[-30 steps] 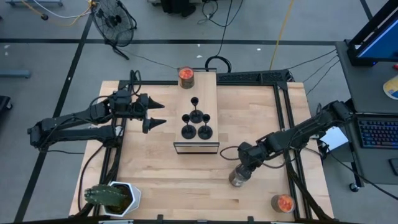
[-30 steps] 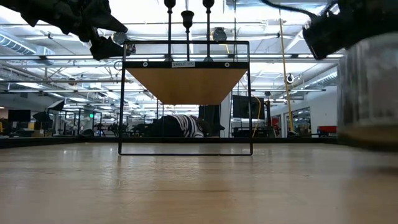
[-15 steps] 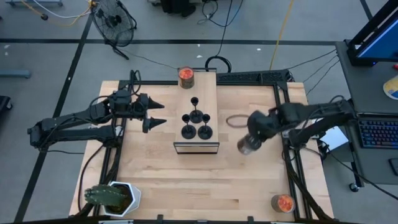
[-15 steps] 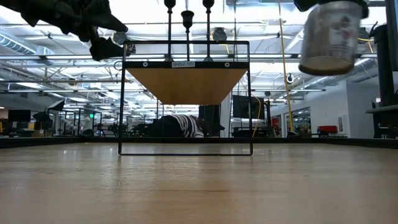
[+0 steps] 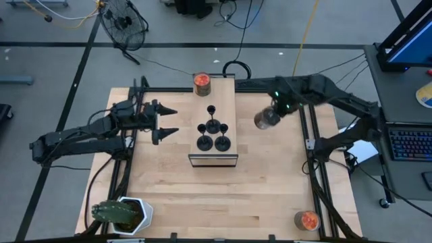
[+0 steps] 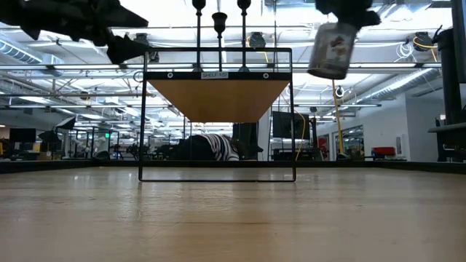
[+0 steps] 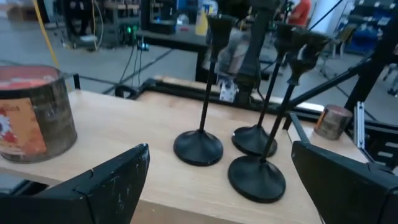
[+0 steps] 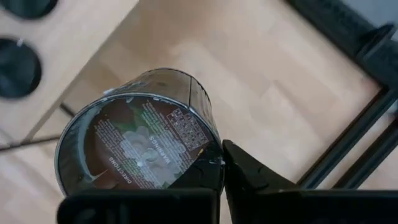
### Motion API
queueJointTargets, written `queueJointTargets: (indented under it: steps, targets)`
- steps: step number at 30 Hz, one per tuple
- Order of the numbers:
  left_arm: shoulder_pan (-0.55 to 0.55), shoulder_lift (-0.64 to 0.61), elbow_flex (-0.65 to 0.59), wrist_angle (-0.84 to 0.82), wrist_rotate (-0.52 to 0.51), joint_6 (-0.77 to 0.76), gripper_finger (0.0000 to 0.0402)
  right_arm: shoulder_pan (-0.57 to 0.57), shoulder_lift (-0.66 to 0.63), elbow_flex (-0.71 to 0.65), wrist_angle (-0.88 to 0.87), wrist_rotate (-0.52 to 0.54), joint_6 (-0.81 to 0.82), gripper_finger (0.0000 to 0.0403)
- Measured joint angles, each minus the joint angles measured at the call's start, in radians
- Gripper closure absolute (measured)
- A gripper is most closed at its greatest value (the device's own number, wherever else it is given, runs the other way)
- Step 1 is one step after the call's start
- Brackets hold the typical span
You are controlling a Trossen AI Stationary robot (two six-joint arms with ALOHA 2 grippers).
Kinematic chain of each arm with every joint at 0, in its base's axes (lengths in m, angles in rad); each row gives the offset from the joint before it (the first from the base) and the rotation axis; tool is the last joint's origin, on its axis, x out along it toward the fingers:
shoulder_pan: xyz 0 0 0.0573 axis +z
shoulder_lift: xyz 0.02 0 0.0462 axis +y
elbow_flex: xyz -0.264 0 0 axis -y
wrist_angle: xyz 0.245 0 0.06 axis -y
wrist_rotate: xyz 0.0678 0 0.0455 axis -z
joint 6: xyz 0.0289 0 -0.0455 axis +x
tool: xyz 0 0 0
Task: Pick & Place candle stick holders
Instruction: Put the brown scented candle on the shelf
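Three black candle stick holders (image 5: 212,131) stand by their round bases on a raised wooden shelf (image 5: 226,94); they also show in the left wrist view (image 7: 199,146) and their stems in the low view (image 6: 219,29). My left gripper (image 5: 172,121) is open and empty, level with the shelf top on its left side, pointing at the holders (image 7: 258,177). My right gripper (image 5: 278,108) is shut on a round silvery jar (image 5: 265,119) in the air to the right of the shelf. My right gripper holds the round silvery jar by its curved side wall (image 8: 202,146), near the jar's upper end, coming from above. Both fingers show against the wall. The jar (image 6: 331,49) hangs below the fingers, slightly tilted, lifted clear of the table.
A glass jar with orange contents (image 5: 202,84) stands at the shelf's far end, also showing in the left wrist view (image 7: 28,115). Another orange jar (image 5: 307,220) stands at the table's near right corner, and a potted plant (image 5: 125,214) at the near left. Black frame rails (image 5: 307,135) run along the table's sides.
My right gripper has carried the silvery jar from the table's near right part toward the far edge and upward. The jar now hangs beside the shelf's far right, higher above the table than before.
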Motion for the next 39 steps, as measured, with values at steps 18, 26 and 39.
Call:
queueJointTargets:
  steps: [18,26,39]
  targets:
    - [0.000,-0.212,-0.182,0.061,-0.098,-0.052,0.0004,-0.329,0.437,0.511,0.074,-0.073,-0.476,0.0403]
    - [0.000,-0.212,-0.187,0.065,-0.107,-0.052,0.0004,-0.369,0.567,0.648,0.134,-0.142,-0.555,0.0403]
    - [0.000,-0.212,-0.187,0.079,-0.122,-0.052,0.0004,-0.398,0.631,0.677,0.253,-0.241,-0.581,0.0403]
